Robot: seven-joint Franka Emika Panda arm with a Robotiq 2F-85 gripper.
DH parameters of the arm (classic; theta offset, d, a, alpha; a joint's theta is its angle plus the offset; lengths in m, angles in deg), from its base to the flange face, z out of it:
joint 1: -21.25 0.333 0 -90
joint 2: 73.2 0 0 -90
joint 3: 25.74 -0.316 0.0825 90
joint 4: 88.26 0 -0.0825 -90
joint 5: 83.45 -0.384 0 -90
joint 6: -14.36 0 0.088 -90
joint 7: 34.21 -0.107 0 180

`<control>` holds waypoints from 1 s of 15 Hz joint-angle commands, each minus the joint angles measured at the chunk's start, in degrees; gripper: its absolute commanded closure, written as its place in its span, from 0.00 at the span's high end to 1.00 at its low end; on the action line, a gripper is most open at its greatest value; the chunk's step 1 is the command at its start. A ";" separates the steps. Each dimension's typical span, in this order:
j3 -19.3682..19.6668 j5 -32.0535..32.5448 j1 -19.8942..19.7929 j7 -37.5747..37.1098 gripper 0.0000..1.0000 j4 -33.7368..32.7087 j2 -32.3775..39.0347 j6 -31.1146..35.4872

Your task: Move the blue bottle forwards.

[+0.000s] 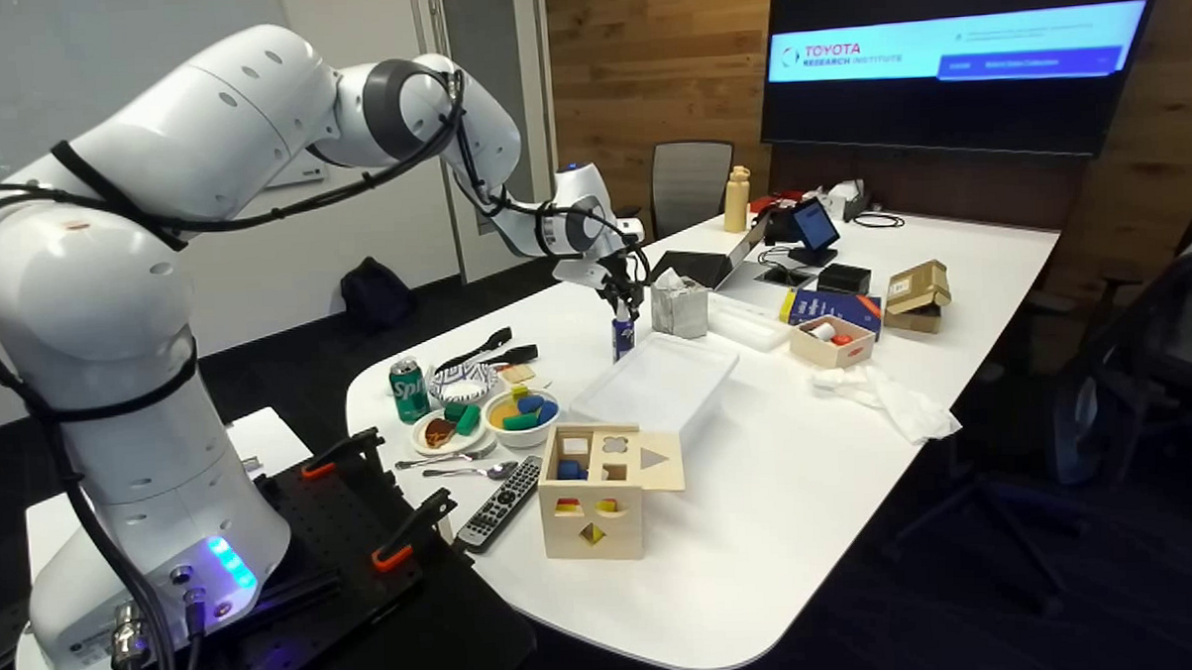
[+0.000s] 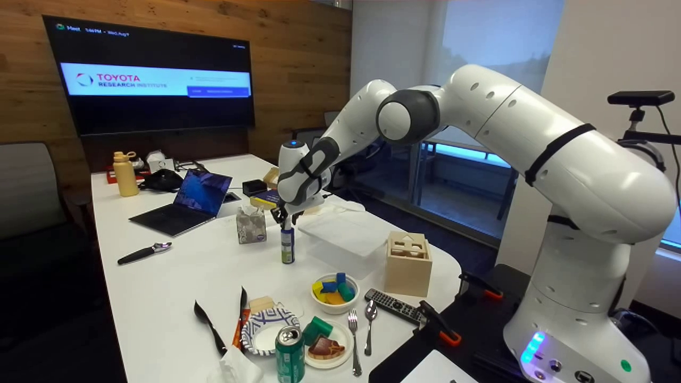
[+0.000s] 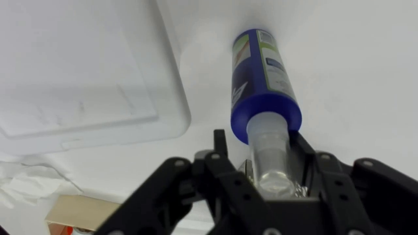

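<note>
The blue bottle stands upright on the white table, with a clear cap on top. It shows in both exterior views [image 1: 623, 340] [image 2: 287, 250] and in the wrist view [image 3: 263, 75]. My gripper [image 3: 257, 135] is over the bottle with its fingers on either side of the clear cap. It also shows in the exterior views [image 1: 622, 296] [image 2: 286, 215]. In the wrist view a gap shows between the left finger and the cap. The right finger is very close to the cap; I cannot tell whether it touches. The cap's top lies deep between the fingers.
A translucent white plastic container [image 1: 652, 378] lies close beside the bottle, also in the wrist view [image 3: 98, 75]. A tissue box [image 2: 251, 226] stands close behind the bottle. A wooden shape box [image 1: 593, 519], a bowl of blocks [image 2: 316, 302] and a green can [image 2: 290, 356] stand nearer the robot base.
</note>
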 commanded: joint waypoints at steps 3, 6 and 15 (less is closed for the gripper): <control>-0.27 -1.02 -0.20 0.08 0.05 -5.98 3.11 -4.11; -0.32 -0.63 0.27 0.33 0.08 -5.88 1.80 -8.09; -3.44 -0.24 1.69 -0.25 0.08 7.87 -11.46 -18.50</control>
